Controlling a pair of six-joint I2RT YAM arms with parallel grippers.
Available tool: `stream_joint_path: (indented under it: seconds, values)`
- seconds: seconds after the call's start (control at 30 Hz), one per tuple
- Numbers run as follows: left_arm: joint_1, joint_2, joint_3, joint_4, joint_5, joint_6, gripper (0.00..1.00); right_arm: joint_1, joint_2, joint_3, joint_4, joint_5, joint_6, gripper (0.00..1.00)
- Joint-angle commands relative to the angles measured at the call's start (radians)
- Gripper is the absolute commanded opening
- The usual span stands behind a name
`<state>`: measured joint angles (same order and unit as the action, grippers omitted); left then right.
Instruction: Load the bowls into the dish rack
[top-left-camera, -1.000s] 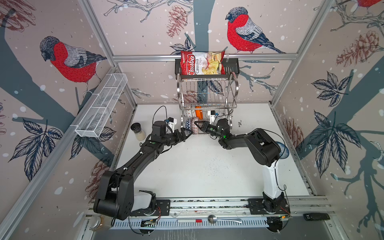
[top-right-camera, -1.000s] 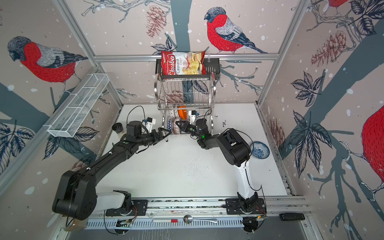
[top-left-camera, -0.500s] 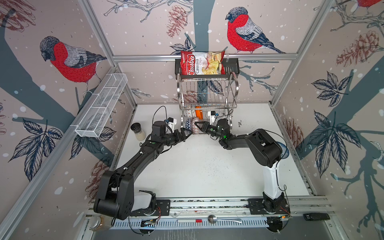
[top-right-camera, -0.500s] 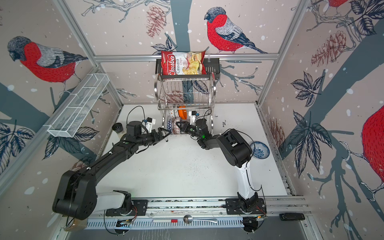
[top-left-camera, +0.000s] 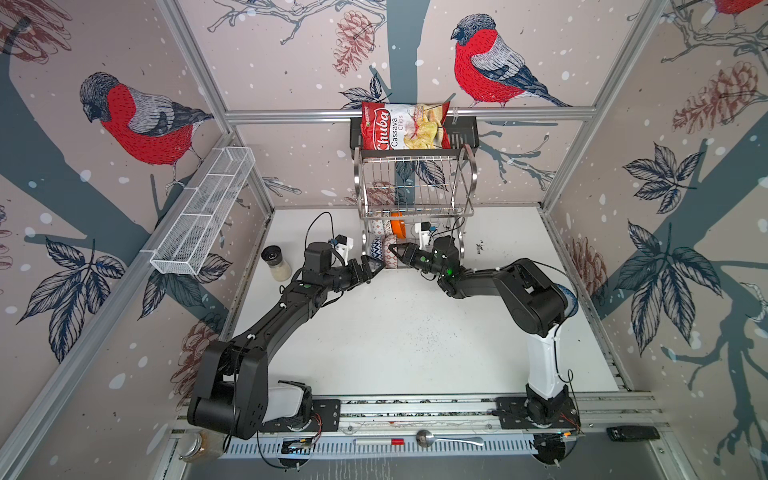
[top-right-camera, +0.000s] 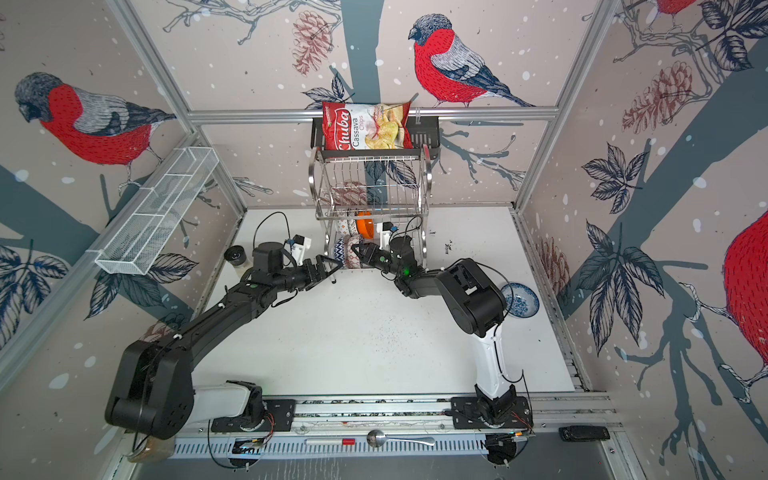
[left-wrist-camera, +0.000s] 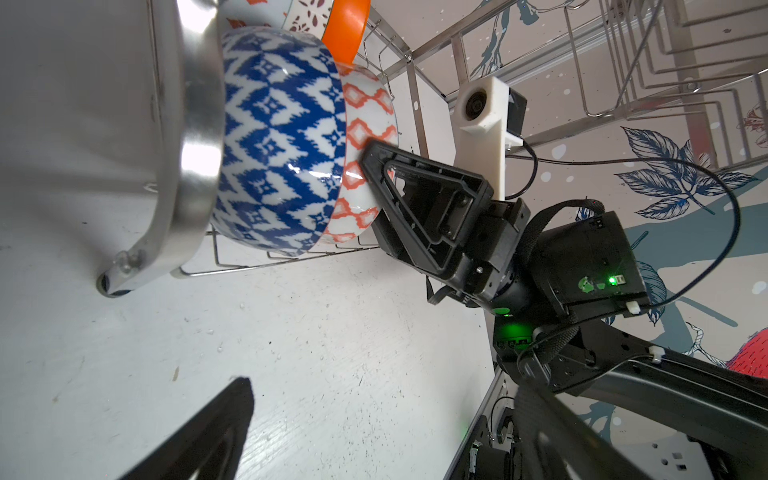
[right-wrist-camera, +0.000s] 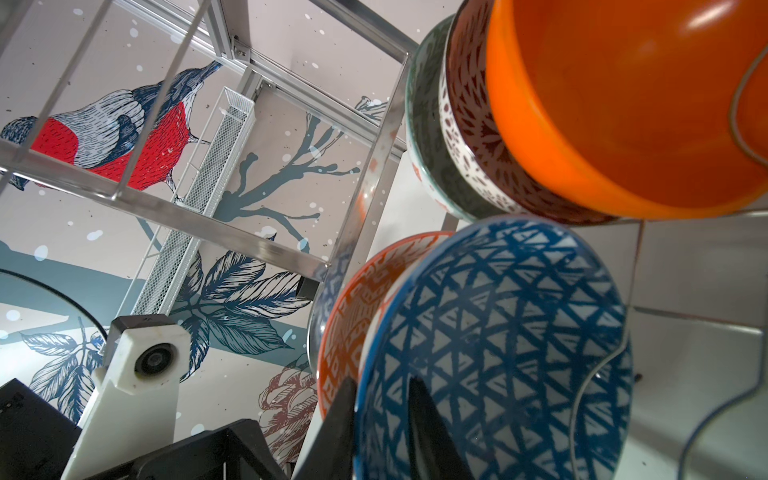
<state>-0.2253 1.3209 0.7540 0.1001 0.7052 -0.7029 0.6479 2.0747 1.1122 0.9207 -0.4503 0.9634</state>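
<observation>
Right wrist view — right gripper (right-wrist-camera: 382, 380) straddles the rim of the triangle bowl (right-wrist-camera: 498, 353), low in the dish rack (top-left-camera: 415, 214); gripping or not, I cannot tell. Left gripper (top-left-camera: 371, 267) spread, empty. Floral bowl (top-right-camera: 521, 301) sits on the desk (top-right-camera: 374, 332) — nearer the right arm (top-right-camera: 469, 299).

I count six bowls (left-wrist-camera: 278, 137): five in the one dish rack (top-left-camera: 415, 183), one on the table (top-left-camera: 395, 332); two arms (top-left-camera: 291, 307), one shaker jar (top-left-camera: 275, 261), one chips bag (top-left-camera: 403, 126), one mesh basket (top-left-camera: 203, 212), one spoon (top-left-camera: 432, 438).
</observation>
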Motion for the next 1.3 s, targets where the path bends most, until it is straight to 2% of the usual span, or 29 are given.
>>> stream_joint_path:
  seconds: [0.0, 0.33, 0.63, 0.83, 0.9, 1.1, 1.27]
  values:
    - [0.004, 0.000, -0.001, 0.035, 0.014, -0.001, 0.98, 0.002, -0.018, 0.006, -0.031, 0.001, -0.030, 0.24]
    - [0.004, 0.003, -0.003, 0.039, 0.018, -0.005, 0.98, -0.001, -0.060, -0.003, -0.078, 0.002, -0.056, 0.28]
    - [0.006, 0.005, -0.004, 0.045, 0.022, -0.009, 0.98, -0.007, -0.111, -0.062, -0.093, 0.014, -0.073, 0.31]
    - [0.008, 0.003, -0.007, 0.046, 0.022, -0.009, 0.98, 0.004, -0.184, -0.131, -0.141, 0.055, -0.131, 0.35]
    - [0.009, 0.003, -0.006, 0.046, 0.022, -0.009, 0.98, 0.008, -0.216, -0.151, -0.174, 0.074, -0.162, 0.38]
    - [0.008, -0.001, -0.008, 0.051, 0.024, -0.013, 0.98, 0.018, -0.339, -0.224, -0.281, 0.146, -0.262, 0.56]
    - [0.008, -0.012, -0.015, 0.062, 0.025, -0.016, 0.98, 0.016, -0.426, -0.254, -0.409, 0.221, -0.335, 0.64]
